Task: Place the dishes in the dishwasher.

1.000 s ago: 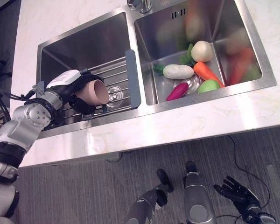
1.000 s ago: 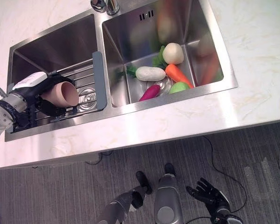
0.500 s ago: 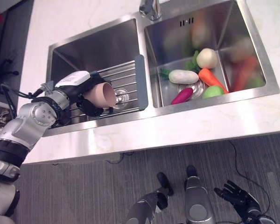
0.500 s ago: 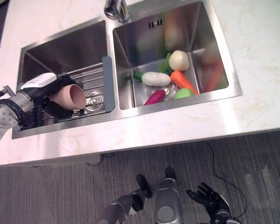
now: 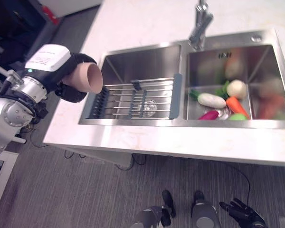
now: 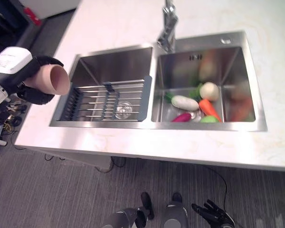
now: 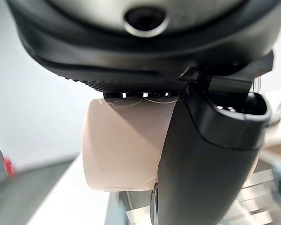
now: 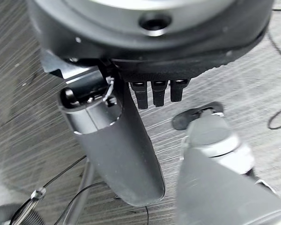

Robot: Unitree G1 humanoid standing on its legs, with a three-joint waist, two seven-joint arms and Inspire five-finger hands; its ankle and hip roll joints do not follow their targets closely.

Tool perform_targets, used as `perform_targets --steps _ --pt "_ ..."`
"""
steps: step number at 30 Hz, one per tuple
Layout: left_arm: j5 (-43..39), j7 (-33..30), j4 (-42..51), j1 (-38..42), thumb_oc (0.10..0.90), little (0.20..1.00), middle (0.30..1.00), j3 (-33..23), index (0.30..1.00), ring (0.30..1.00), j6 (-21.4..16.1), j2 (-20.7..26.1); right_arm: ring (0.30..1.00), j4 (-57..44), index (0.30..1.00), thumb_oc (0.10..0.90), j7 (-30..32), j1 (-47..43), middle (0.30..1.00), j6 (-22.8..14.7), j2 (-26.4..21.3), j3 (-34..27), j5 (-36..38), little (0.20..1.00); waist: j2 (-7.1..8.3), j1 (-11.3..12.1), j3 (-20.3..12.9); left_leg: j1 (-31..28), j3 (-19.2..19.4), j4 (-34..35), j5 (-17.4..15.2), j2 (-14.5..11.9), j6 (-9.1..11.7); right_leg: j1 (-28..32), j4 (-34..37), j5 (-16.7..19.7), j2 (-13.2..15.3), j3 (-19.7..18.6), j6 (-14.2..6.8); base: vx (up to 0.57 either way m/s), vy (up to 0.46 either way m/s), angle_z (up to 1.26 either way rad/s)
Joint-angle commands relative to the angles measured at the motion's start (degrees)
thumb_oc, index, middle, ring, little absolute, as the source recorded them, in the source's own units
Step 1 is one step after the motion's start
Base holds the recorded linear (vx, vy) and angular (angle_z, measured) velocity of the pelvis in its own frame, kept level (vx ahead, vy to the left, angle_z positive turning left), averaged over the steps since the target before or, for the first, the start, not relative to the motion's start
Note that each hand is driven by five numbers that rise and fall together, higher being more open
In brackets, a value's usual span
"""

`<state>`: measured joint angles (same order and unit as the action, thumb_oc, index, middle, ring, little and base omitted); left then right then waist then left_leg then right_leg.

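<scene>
Gripping the beige cup (image 5: 88,77) sideways, the left robot hand (image 5: 61,76) hangs off the tabletop's (image 5: 147,19) left edge, fingers and thumb wrapped round the cup wall, open mouth facing the sink (image 5: 133,61). Risk now: the cup lies level over the tabletop's left edge, so a slack hold or a quick swing could let it slide out mouth-first and drop. No dishwasher in sight. The right robot hand (image 5: 240,213) hangs low by the floor, fingers relaxed, holding nothing
</scene>
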<state>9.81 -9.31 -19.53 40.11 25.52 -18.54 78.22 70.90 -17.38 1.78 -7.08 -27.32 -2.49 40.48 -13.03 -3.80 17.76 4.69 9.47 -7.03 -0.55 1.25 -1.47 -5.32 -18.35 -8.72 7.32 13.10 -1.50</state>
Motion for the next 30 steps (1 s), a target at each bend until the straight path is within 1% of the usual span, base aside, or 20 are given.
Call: perform_targets --steps 1,2,4,5,6,7,9,10,11,13,14,15,16,17,19,20,24,25,27,30 --pt "-1.4 -12.2 -3.0 -0.5 0.4 0.3 0.3 -17.1 0.3 0.3 -1.3 7.2 0.9 0.1 0.9 0.8 -0.9 3.2 0.9 -1.1 -1.0 -1.0 -2.3 0.9 -0.55 0.2 -7.0 3.7 0.7 -10.2 -7.9 -4.7 6.2 2.2 1.2 -5.3 1.3 1.1 -4.0 0.02 -0.068 0.36" --pt "-1.6 -14.4 -4.0 -3.4 0.4 0.3 0.3 -20.6 0.3 0.3 -2.0 9.0 0.9 0.6 0.9 0.8 -1.2 2.4 0.9 -0.8 -1.0 -0.7 -3.0 0.9 -0.2 1.8 -7.7 3.7 -0.5 -10.2 -7.8 -4.4 6.1 2.7 1.2 -5.7 1.2 1.6 -3.8 0.02 -0.079 0.39" --pt "-1.5 -16.1 -4.7 -7.3 0.4 0.3 0.3 -24.7 0.3 0.3 -2.9 10.5 0.9 0.8 0.9 0.8 -1.4 1.9 0.9 -0.2 -0.9 -0.5 -3.9 0.9 0.18 3.2 -8.2 3.7 -1.5 -10.2 -7.8 -4.2 6.1 3.1 1.2 -5.9 1.0 2.1 -3.7 0.03 -0.107 0.34" --pt "-1.4 -17.2 -5.7 -13.1 0.4 0.3 0.3 -30.4 0.3 0.3 -3.5 12.0 0.9 1.1 0.9 0.8 -1.6 1.3 0.9 0.8 -0.6 -0.2 -5.5 0.9 0.77 5.5 -8.9 4.0 -2.5 -10.2 -7.7 -4.1 6.0 3.6 1.2 -6.2 0.9 3.2 -3.5 0.03 -0.121 0.21" --pt "-1.4 -17.1 -5.8 -15.4 0.4 0.3 0.3 -32.6 0.3 0.3 -2.9 12.2 0.9 1.2 0.9 0.8 -1.5 1.1 0.9 1.0 -0.6 -0.1 -5.8 0.9 0.85 5.9 -9.0 4.1 -2.7 -10.2 -7.7 -4.2 6.0 3.8 1.2 -6.3 0.9 3.5 -3.4 0.02 -0.163 0.25" --pt "-1.0 -18.5 -6.8 -23.3 0.4 0.3 0.3 -39.9 0.3 0.3 -3.1 12.3 0.9 1.5 0.9 0.8 -1.4 0.8 0.9 1.8 -0.4 -0.1 -6.8 0.9 1.2 8.0 -9.2 4.9 -3.2 -10.2 -7.1 -4.4 6.2 4.4 1.2 -6.5 0.8 4.6 -3.4 -0.01 -0.091 0.28" --pt "-1.1 -18.4 -7.2 -28.2 0.4 0.3 0.3 -44.6 0.3 0.3 -3.1 12.2 0.9 1.6 0.9 0.8 -1.5 0.7 0.9 2.3 -0.4 0.0 -7.4 0.9 1.22 8.9 -9.3 5.5 -3.4 -10.2 -6.7 -4.6 6.3 4.7 1.2 -6.6 0.8 5.2 -3.4 -0.02 -0.075 0.37" --pt "-1.9 -17.7 -7.8 -36.4 0.4 0.3 0.3 -52.2 0.3 0.3 -2.4 11.6 0.9 1.7 0.9 0.8 -1.6 0.5 0.9 2.4 -0.6 0.2 -8.3 0.9 1.12 9.8 -9.0 6.3 -3.4 -10.2 -6.2 -4.9 6.6 5.3 1.2 -6.9 0.7 6.2 -3.4 -0.04 -0.071 0.49" --pt "-3.0 -17.7 -8.8 -42.3 0.4 0.3 0.3 -57.6 0.3 0.3 -3.3 10.5 0.9 1.9 0.9 0.8 -1.5 0.4 0.9 2.9 -0.6 0.3 -8.7 0.9 1.02 10.3 -8.7 7.0 -2.5 -10.2 -5.7 -5.6 6.9 5.9 1.2 -7.0 0.7 7.4 -3.3 -0.07 -0.063 0.55" --pt "-4.6 -17.0 -9.4 -49.1 0.4 0.3 0.3 -64.1 0.3 0.3 -4.1 8.9 0.9 2.2 0.9 0.8 -1.6 0.1 0.9 3.6 -0.6 0.6 -8.3 0.9 1.0 9.9 -7.9 7.8 0.1 -10.2 -5.0 -7.1 7.4 6.6 1.2 -7.0 1.0 9.5 -3.4 -0.05 -0.041 0.8" --pt "-6.2 -16.5 -10.2 -52.6 0.4 0.3 0.3 -67.1 0.3 0.3 -7.3 6.7 0.9 2.8 0.9 0.8 -1.1 0.1 0.9 3.9 -0.2 0.1 -6.7 0.9 1.81 8.9 -7.1 6.7 4.4 -10.2 -5.3 -9.3 8.4 8.3 1.2 -7.8 2.0 11.7 -3.8 -0.06 -0.008 1.27" --pt "-7.2 -16.2 -10.3 -53.5 0.4 0.3 0.3 -67.6 0.3 0.3 -9.2 4.7 0.9 3.1 0.9 0.8 -0.5 0.2 0.9 3.5 0.4 -0.2 -5.5 0.9 2.21 8.2 -6.5 6.2 7.9 -10.2 -4.6 -11.0 8.5 9.0 1.2 -7.4 2.4 13.8 -3.9 -0.07 0.016 1.9" --pt "-7.7 -15.7 -10.2 -53.8 0.4 0.3 0.3 -67.8 0.3 0.3 -9.6 3.9 0.9 3.3 0.9 0.8 -0.4 0.2 0.9 3.2 0.6 -0.4 -5.1 0.9 2.38 7.8 -6.1 5.8 9.2 -10.2 -4.3 -11.6 8.6 9.3 1.2 -7.2 2.5 14.7 -3.9 -0.18 0.104 1.83" --pt "-8.5 -14.9 -9.9 -53.3 0.4 0.3 0.3 -67.0 0.3 0.3 -11.5 1.6 0.9 3.5 0.9 0.8 -0.4 0.3 0.9 2.5 1.4 -0.7 -3.9 0.9 3.23 6.9 -5.7 4.3 13.5 -10.2 -3.9 -13.3 8.2 9.6 1.2 -6.4 3.2 16.8 -3.8 -0.16 0.107 1.79" --pt "-8.8 -14.6 -9.7 -52.6 0.4 0.3 0.3 -66.1 0.3 0.3 -12.6 0.5 0.9 3.2 0.9 0.8 -0.2 0.4 0.9 2.1 2.0 -0.8 -3.5 0.9 3.75 6.5 -5.5 3.4 14.9 -10.2 -4.0 -13.7 7.9 9.8 1.2 -6.0 3.6 17.6 -3.9 -0.12 0.158 1.72" --pt "-9.5 -12.2 -7.9 -50.4 0.4 0.3 0.3 -62.9 0.3 0.3 -14.0 -2.8 0.9 2.5 0.9 0.8 0.1 0.4 0.9 1.3 3.6 -0.3 -1.8 0.9 5.24 6.4 -5.4 2.2 16.7 -10.2 -4.7 -13.8 7.3 10.2 1.2 -5.6 4.3 18.8 -4.0 -0.05 0.237 2.02" --pt "-8.4 -10.0 -1.5 -47.4 0.4 0.3 0.3 -58.0 0.3 0.3 -11.2 -8.3 0.9 1.6 0.9 0.8 0.4 0.8 0.9 0.1 4.5 -1.3 -0.3 0.9 6.28 8.0 -6.0 3.6 15.8 -10.2 -4.8 -12.9 7.0 11.8 1.2 -6.4 5.1 19.7 -3.9 0.07 0.282 1.39" --pt "-6.6 -10.1 1.0 -46.0 0.4 0.3 0.3 -55.7 0.3 0.3 -9.5 -10.7 0.9 1.0 0.9 0.8 0.9 0.9 0.9 -1.7 4.8 -1.2 -2.2 0.9 6.68 8.7 -6.4 3.9 14.8 -10.2 -5.6 -11.7 6.2 12.2 1.2 -6.6 5.5 19.8 -4.0 0.08 0.221 0.18" --pt "-5.4 -10.3 2.0 -45.3 0.4 0.3 0.3 -54.5 0.3 0.3 -8.9 -12.0 0.9 0.6 0.9 0.8 1.2 1.1 0.9 -2.1 5.1 -1.2 -3.6 0.9 6.86 9.1 -6.7 3.9 14.4 -10.2 -6.2 -10.9 5.7 12.5 1.2 -6.6 5.7 19.9 -4.1 0.1 0.228 -0.11" --pt "-2.1 -10.9 4.2 -42.7 0.4 0.3 0.3 -51.3 0.3 0.3 -8.6 -14.9 0.9 -2.2 0.9 0.8 2.4 1.6 0.9 -3.0 6.7 -0.2 -7.3 0.9 7.51 10.1 -7.1 3.4 13.4 -10.2 -8.2 -8.7 3.4 13.4 1.2 -6.0 6.1 20.5 -4.7 0.12 0.257 0.08"
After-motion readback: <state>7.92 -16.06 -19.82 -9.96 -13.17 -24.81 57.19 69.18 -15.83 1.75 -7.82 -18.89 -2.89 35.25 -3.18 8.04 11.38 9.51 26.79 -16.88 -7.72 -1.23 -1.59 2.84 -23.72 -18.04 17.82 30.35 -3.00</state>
